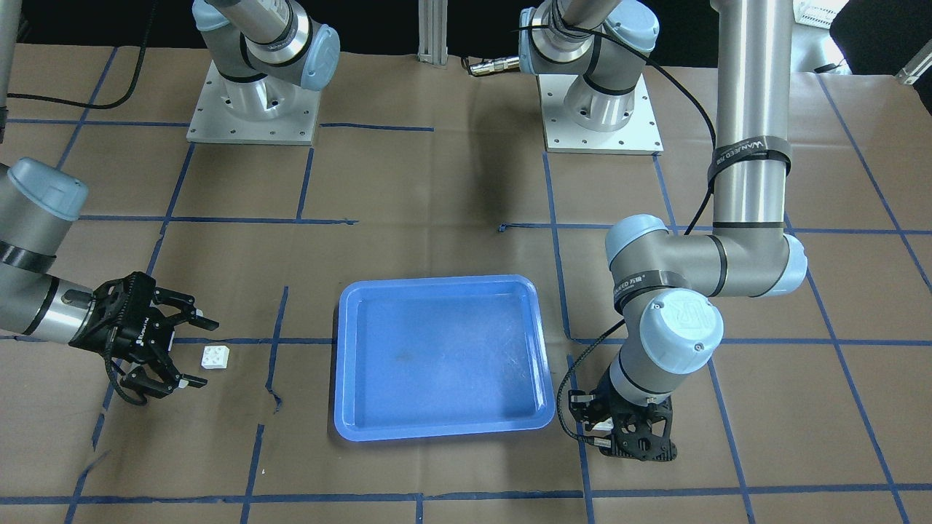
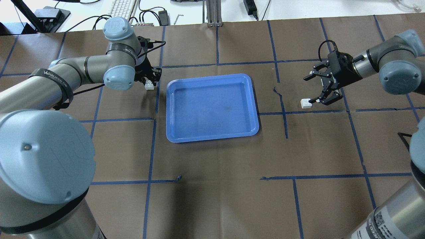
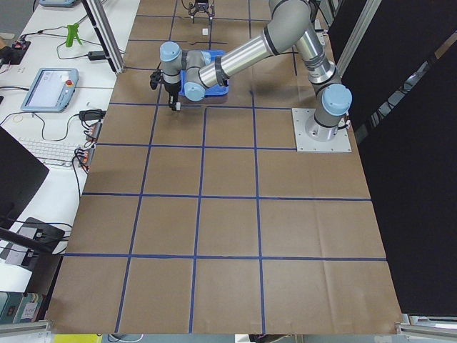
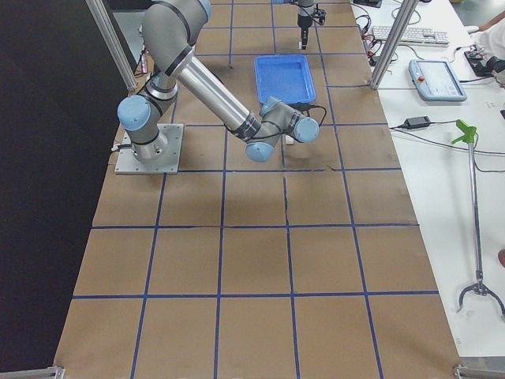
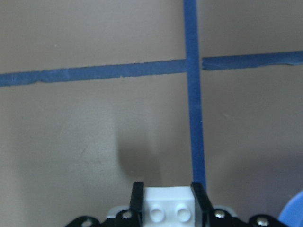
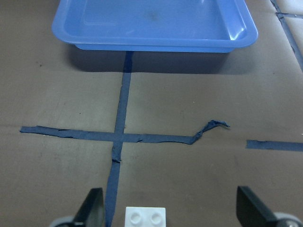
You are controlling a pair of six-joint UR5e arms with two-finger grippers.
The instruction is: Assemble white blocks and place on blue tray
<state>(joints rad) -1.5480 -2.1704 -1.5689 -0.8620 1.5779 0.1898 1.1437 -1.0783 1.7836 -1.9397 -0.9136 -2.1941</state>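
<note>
The blue tray [image 1: 440,356] lies mid-table, and it also shows in the overhead view [image 2: 212,106]. My left gripper [image 2: 149,81] points down beside the tray's far left corner. It is shut on a white block [image 5: 169,208], which also shows in the overhead view [image 2: 149,86]. My right gripper [image 2: 307,89] is open and low over the table, right of the tray. The second white block [image 2: 305,103] lies on the table between its spread fingertips [image 6: 93,208], studs up. This block also shows in the right wrist view [image 6: 145,217] and the front view [image 1: 215,356].
Brown paper with a grid of blue tape lines [image 2: 285,113] covers the table. The tray's bottom is bare. Both arm bases [image 1: 251,109] stand at the robot's side. A keyboard and cables [image 2: 123,8] lie beyond the table's far edge.
</note>
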